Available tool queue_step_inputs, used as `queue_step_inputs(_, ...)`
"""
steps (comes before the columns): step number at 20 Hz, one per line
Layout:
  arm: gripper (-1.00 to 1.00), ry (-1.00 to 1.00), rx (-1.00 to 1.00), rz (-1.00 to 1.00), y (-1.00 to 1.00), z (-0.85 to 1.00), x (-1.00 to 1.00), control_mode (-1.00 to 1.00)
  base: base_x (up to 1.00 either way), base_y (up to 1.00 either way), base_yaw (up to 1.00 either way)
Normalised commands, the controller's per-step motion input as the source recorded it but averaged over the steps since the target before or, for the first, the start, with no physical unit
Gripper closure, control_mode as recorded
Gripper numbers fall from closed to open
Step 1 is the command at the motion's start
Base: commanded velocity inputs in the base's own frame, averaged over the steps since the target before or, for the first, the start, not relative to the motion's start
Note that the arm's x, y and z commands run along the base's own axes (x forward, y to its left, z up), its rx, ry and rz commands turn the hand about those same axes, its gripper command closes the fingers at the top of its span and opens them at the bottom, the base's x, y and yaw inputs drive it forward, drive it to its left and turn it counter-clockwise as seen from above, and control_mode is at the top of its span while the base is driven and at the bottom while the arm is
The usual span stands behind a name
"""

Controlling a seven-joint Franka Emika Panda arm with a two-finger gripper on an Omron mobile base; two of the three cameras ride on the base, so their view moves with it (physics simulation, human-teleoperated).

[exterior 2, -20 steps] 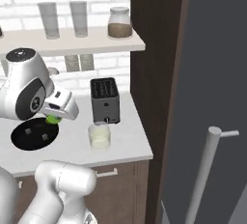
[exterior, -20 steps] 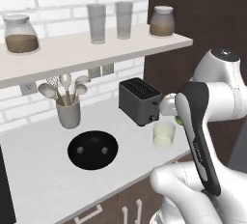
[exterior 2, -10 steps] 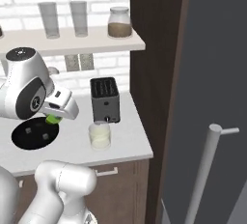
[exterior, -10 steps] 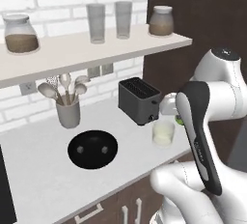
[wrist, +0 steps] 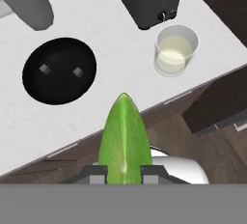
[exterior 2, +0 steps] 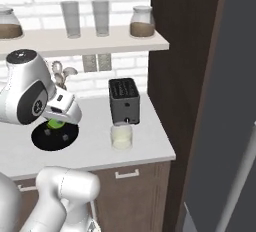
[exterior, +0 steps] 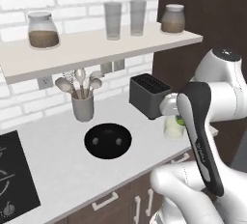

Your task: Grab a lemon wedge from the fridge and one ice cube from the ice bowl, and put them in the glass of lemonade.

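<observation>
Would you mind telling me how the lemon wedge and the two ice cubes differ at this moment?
The lemon wedge is yellow-green and pointed; the ice cubes are pale grey and blocky. The wedge is held between the tool's fingers above the counter edge; the cubes lie loose in the black bowl. The wedge looks large in the hand view, being close; the cubes look tiny. Neither is in the lemonade glass yet.

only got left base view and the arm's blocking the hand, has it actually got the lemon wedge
Observer: Yes. The hand view shows the lemon wedge pinched between the jaws, its tip pointing out ahead of them.
Operator: ok, is it at the drop spot yet
Observer: No. In the right base view the wedge sits well left of the glass of lemonade, apart from it.
</observation>
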Motion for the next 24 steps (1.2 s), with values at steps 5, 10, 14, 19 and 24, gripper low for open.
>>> queue_step_inputs(5,1.0,0.0,0.0,0.0,0.0,0.0,0.0,1.0,0.72,0.16,-0.01)
queue_step_inputs(10,1.0,0.0,0.0,0.0,0.0,0.0,0.0,1.0,0.97,0.0,-0.02)
queue_step_inputs(14,1.0,0.0,0.0,0.0,0.0,0.0,0.0,1.0,0.99,0.06,-0.03)
queue_step_inputs(19,1.0,0.0,0.0,0.0,0.0,0.0,0.0,1.0,0.01,0.02,0.0)
queue_step_inputs(24,1.0,0.0,0.0,0.0,0.0,0.0,0.0,1.0,0.0,0.0,0.0)
